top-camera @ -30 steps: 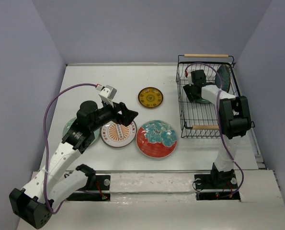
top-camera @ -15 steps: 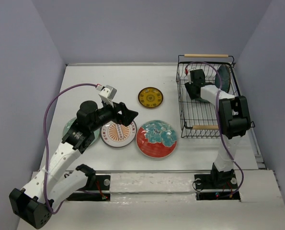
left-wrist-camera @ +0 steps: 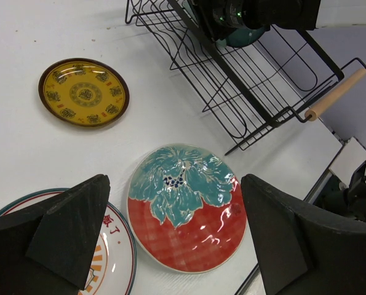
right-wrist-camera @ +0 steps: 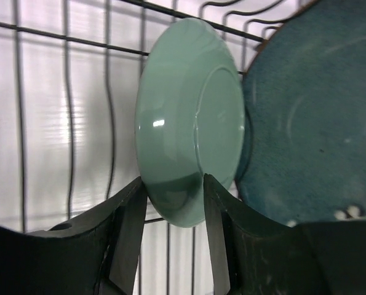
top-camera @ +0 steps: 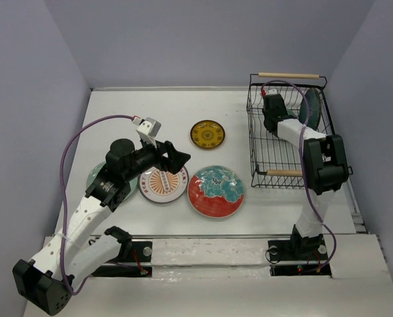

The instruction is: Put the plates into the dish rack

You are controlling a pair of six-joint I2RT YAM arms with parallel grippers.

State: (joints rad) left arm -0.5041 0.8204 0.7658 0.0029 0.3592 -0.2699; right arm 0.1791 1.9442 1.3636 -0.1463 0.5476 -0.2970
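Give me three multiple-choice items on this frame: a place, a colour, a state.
1. Where is the yellow-brown plate? A in a gripper; B flat on the table; C stacked on another plate.
2. What colour is the held plate in the right gripper? A pale mint; B red; C white.
3. The left gripper is: A open and empty; B shut on a plate; C hidden.
Answers: 1 B, it lies alone on the table; 2 A, mint shows between the fingers; 3 A, its fingers stand wide apart, nothing between.
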